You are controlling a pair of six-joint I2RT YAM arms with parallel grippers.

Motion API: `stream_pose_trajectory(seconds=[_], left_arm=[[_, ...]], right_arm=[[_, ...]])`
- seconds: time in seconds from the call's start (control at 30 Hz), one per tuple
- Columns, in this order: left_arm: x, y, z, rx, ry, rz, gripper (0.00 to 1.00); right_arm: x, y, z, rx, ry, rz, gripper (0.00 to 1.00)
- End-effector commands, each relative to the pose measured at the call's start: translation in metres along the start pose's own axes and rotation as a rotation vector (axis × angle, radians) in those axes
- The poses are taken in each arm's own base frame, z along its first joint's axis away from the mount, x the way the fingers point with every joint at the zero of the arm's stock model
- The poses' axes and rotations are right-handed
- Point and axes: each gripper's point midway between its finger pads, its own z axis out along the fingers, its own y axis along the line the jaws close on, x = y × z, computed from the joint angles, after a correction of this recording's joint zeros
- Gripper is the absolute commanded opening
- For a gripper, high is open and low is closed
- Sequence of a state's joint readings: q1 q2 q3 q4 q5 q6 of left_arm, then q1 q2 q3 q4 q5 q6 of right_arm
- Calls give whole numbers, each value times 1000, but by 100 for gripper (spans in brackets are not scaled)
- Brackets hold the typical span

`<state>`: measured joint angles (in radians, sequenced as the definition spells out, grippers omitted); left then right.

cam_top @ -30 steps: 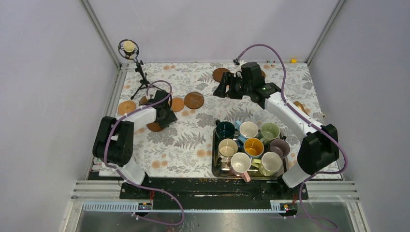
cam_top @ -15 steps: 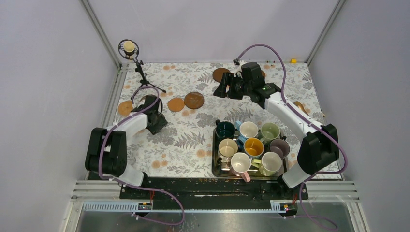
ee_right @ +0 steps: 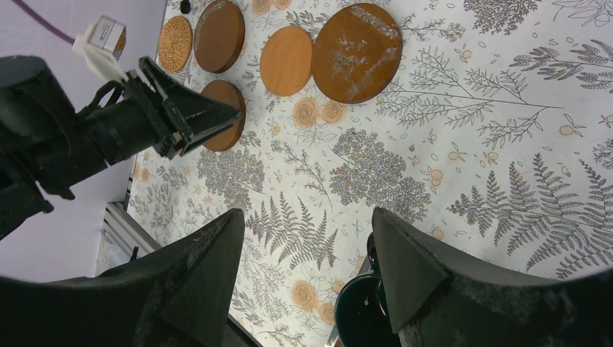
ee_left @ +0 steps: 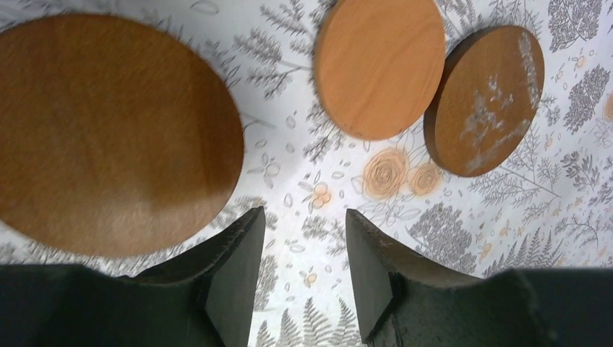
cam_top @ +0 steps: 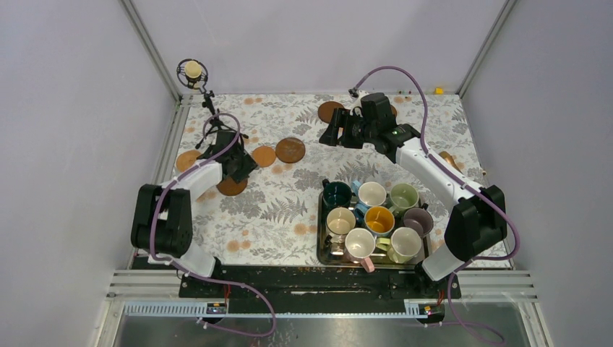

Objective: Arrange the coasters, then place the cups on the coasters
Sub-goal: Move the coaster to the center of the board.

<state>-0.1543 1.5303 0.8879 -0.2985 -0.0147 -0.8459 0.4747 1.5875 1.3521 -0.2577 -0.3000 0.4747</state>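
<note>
— How does the left pincer (ee_left: 303,217) stand?
— Parted and empty, with bare floral tabletop (ee_left: 311,181) between its fingers. A flat, round, mid-brown coaster (ee_left: 108,137) lies just beside one finger. A lighter orange round coaster (ee_left: 379,65) and a dark, scuffed round coaster (ee_left: 488,101) lie side by side beyond.
— Any long axis?
— None. They are discs lying flat, faces up.
— The right pincer (ee_right: 307,217)?
— Spread wide, holding nothing, above the far tabletop.
— The handled ceramic cups (cam_top: 371,194)?
— Upright, mouths up, packed in the rectangular steel tray (cam_top: 320,249). The pink-handled cup (cam_top: 359,243) points its handle at the near edge.
</note>
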Motion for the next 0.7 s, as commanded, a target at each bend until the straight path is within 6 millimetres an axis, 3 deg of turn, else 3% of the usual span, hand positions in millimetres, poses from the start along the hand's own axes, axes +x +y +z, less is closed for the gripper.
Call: stream_pose_trajectory(seconds=[0.0,0.1,0.2,0.33,0.67], left_arm=[[-22,-34,13,86,-25,24,46],[-23,-50,19,150,-5,31,46],[-22,-47,24,133,-2,25,46],[-15,-20,26,12,13,7,45],[-26,39,14,-176,-70,-82,45]], right_arm=[[-14,8,-11,-23,-49,-21,73],[-14,7,-10,-21,-47,-21,74],[-13,9,-9,-27,-42,-17,74],[-15,9,-10,-27,-47,-21,73],[-14,11,-13,-32,-48,-18,73]])
